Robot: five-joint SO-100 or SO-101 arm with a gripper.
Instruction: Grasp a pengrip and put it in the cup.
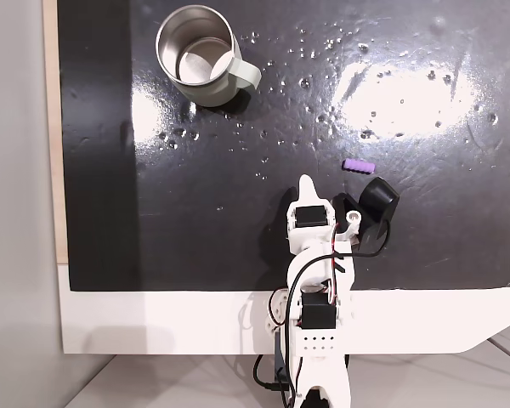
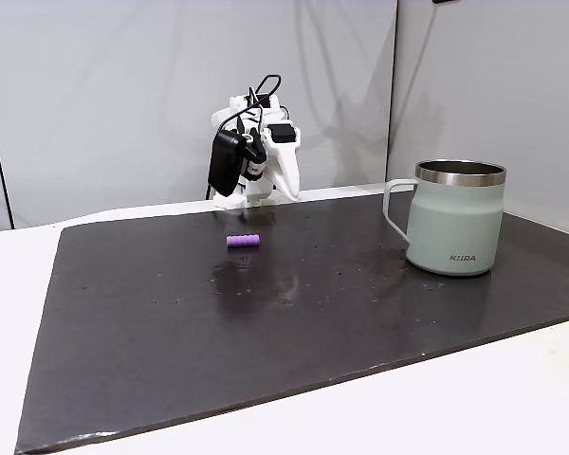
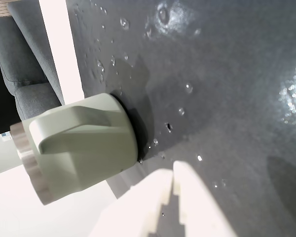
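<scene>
You see the arm folded back at the near edge of the dark mat in the top-down fixed view, with the gripper pointing toward the far side. In the wrist view the two white fingers lie together with only a thin seam between them, so the gripper is closed and it holds nothing.

The pengrip lies flat on the mat, just to the right of the gripper tip and a little farther, in the top-down fixed view. It touches neither the fingers nor the black camera housing beside it. In the side fixed view the pengrip rests on the mat in front of the folded arm, apart from the gripper.

The cup stands upright at the far left of the mat in the top-down fixed view, its handle turned to the right, well apart from the pengrip. In the side fixed view the cup stands at the right, and in the wrist view the cup appears at the left with its handle facing the camera. Small water drops shine on the mat.
</scene>
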